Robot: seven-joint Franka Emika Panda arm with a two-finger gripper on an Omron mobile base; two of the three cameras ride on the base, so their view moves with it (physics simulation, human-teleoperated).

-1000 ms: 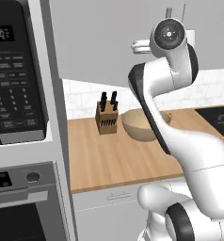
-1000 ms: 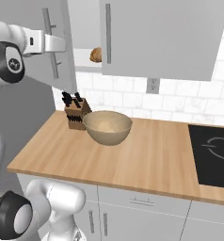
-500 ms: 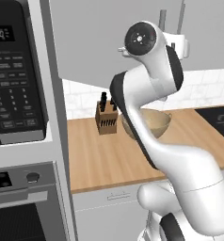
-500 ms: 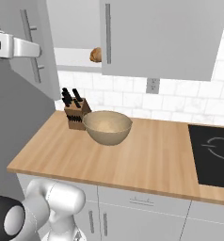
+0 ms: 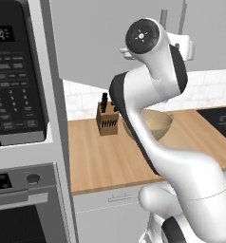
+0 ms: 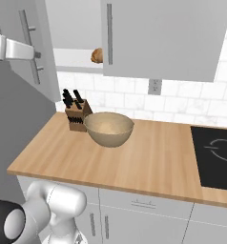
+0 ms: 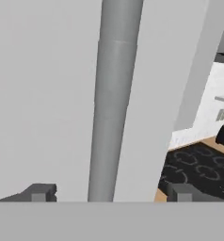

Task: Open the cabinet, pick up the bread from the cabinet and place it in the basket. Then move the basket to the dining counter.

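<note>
Hand view looks straight at the cabinet [image 7: 48, 94] door, with its bar handle [image 7: 115, 103] running top to bottom of the picture between the two finger tips. The gripper [image 7: 111, 192] stands wide open, one tip to each side of the handle and neither touching it, so it holds nothing. Past the door's edge a strip of hob [image 7: 198, 172] and wooden counter shows, blurred.

From the right base camera the cabinet's left door [image 6: 25, 43] stands swung out, its handle [image 6: 29, 45] upright, its long axis vertical. The hand reaches that handle from the picture's left edge; the fingers themselves are cut off there and hard to make out. The bread [image 6: 97, 55] sits on the white shelf inside the cabinet, at the shelf's right end, half hidden behind the edge of the closed right door; its shape gives no clear pointing direction. It lies well to the right of the handle and a little lower than the hand.

Below the cabinet the basket [image 6: 108, 128] sits upright on the worktop, mouth up, just beside the knife block [image 6: 76, 114] and nearly touching it. In the left base view the arm covers much of the basket [image 5: 158, 124], leaving only its right part visible.
</note>
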